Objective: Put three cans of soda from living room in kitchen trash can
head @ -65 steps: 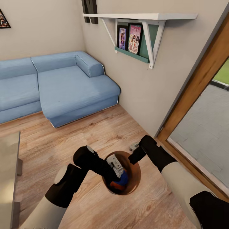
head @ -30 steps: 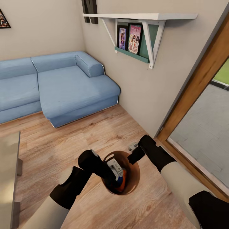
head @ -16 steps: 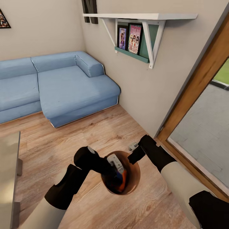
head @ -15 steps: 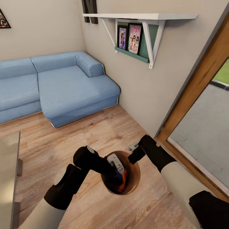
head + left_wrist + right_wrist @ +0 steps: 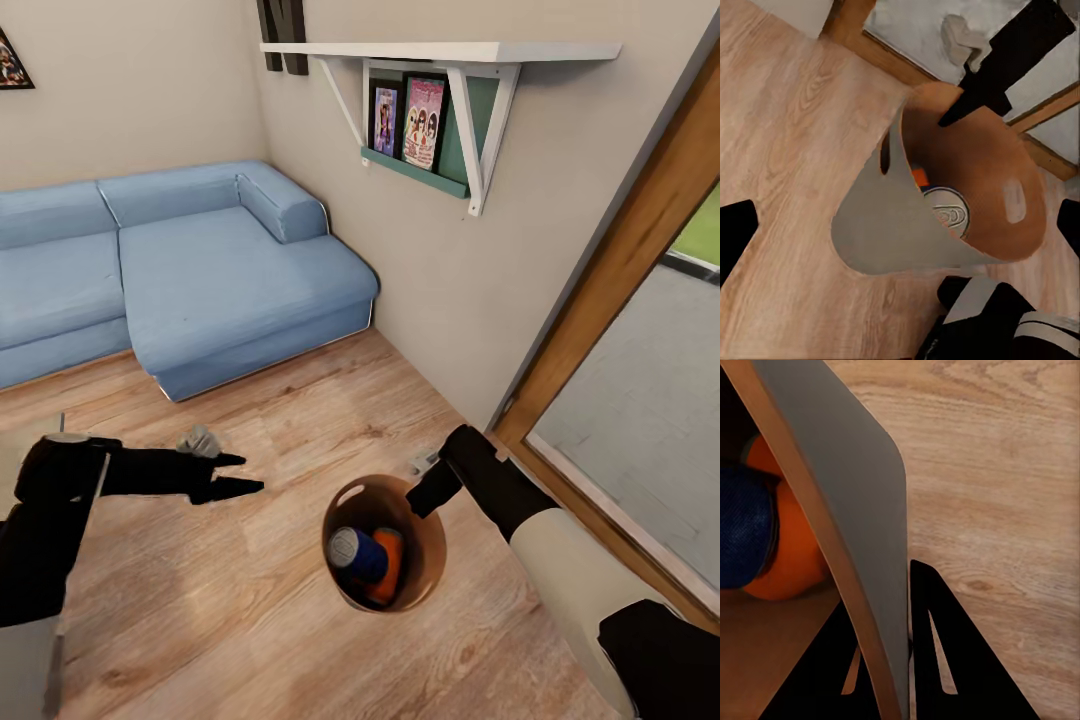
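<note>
Right gripper (image 5: 420, 497) pinches my trash can (image 5: 432, 545) rim; blue can (image 5: 358, 555) and orange can (image 5: 388, 568) inside. Left gripper (image 5: 238, 474) spread, well apart from it.

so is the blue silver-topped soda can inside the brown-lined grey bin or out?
Inside. The blue silver-topped soda can lies in the brown-lined grey bin against the bright orange can; the left wrist view shows its top below the rim.
</note>
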Available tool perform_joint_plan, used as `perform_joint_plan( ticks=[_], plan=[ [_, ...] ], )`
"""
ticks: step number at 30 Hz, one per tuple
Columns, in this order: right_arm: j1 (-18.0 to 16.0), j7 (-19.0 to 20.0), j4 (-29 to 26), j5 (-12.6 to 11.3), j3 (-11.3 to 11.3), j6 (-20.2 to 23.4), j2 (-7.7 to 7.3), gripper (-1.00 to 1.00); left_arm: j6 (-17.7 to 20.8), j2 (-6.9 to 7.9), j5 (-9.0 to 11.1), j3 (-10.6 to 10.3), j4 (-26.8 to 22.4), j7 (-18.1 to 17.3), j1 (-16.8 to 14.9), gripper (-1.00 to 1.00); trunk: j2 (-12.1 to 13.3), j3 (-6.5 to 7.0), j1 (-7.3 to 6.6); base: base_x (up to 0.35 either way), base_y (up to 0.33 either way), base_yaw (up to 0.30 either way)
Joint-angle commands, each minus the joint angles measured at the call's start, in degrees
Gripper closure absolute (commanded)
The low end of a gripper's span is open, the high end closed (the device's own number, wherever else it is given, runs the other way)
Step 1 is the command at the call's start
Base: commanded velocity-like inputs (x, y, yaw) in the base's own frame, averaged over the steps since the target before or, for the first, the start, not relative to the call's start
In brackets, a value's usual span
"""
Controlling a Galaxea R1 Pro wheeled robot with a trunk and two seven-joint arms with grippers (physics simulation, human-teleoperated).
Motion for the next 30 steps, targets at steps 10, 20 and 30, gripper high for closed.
perform_joint_plan(
  ticks=[10, 20, 30],
  plan=[
    [0.0, 0.4, -0.1, -1.7, -0.1, 0.7, -2.35, 1.0, -3.8, 4.75, 6.7, 14.2, 0.3, 1.3, 3.2, -1.0, 0.0, 0.0, 0.0, 0.001, 0.0, 0.0],
    [0.1, 0.5, -0.1, -1.7, -2.4, 0.7, -3.56, 1.0, -4.4, 4.68, 6.8, 16.5, 0.5, 5.1, 5.4, -1.0, 0.0, 0.0, 0.0, -0.07, -0.012, 0.0],
    [0.1, 0.4, -0.1, -1.4, -4.0, 0.7, -3.8, 1.0, -4.4, 4.66, 6.7, 16.5, 0.6, 5.3, 6.2, -1.0, 0.0, 0.02, 0.0, -0.319, 0.0, -0.002]
  ],
)
